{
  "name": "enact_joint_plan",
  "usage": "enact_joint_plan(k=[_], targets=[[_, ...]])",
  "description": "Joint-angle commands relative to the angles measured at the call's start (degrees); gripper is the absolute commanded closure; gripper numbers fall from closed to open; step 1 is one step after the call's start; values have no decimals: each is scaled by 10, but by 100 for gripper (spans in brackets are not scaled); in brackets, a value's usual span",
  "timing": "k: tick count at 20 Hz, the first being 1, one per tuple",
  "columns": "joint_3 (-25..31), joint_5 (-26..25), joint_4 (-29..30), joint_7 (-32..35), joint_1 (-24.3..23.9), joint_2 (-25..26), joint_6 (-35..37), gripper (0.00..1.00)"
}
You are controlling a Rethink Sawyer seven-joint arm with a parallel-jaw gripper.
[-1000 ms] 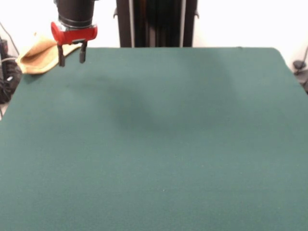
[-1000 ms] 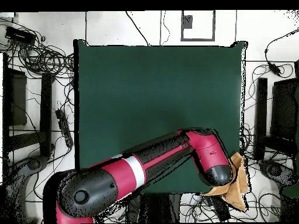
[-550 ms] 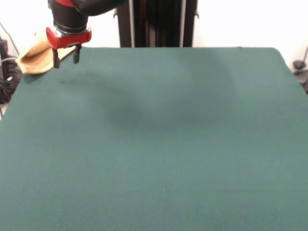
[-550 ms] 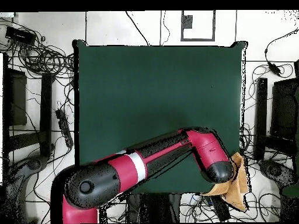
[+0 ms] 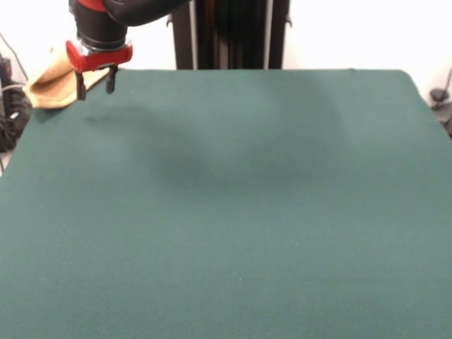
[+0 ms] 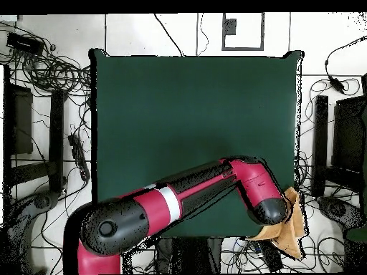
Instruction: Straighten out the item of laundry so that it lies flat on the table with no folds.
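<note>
hanging off the far left corner of the table (image 5: 233, 212) in the front view, the towel (image 5: 49, 83) sits bunched and folded, tan-orange, with part of it past the table edge and only a little of it on the green cloth. no label or border band can be made out from here. just to the right of the towel, the gripper (image 5: 94, 84) hangs on the red and black arm (image 5: 106, 28), its two dark fingers (image 5: 81, 87) pointing down and standing apart with a clear gap between them, nothing held. the left finger overlaps the towel's right edge in this view; whether it touches the cloth cannot be told. the fingertips are just above the table surface near that corner. a soft shadow lies on the green cloth to the right of the gripper, toward the middle. the rest of the table top, across to the right edge, is bare green felt.

overhead view, left to right: cables (image 6: 50, 71) lie on the floor left of the table (image 6: 193, 107); the arm (image 6: 179, 200) reaches from the base at lower left across the near edge of the table to its lower right corner; the towel (image 6: 292, 230) sticks out past that corner, crumpled, mostly off the green cloth. the gripper itself is hidden under the arm's wrist here.
</note>
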Motion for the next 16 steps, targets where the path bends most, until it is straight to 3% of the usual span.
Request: enact_joint_plan(k=[1, 7, 16], targets=[[25, 4, -52, 120, -7, -5, 14, 0], [51, 6, -39, 63, -28, -40, -3, 0], [65, -29, -60, 54, -45, -15, 0, 0]])
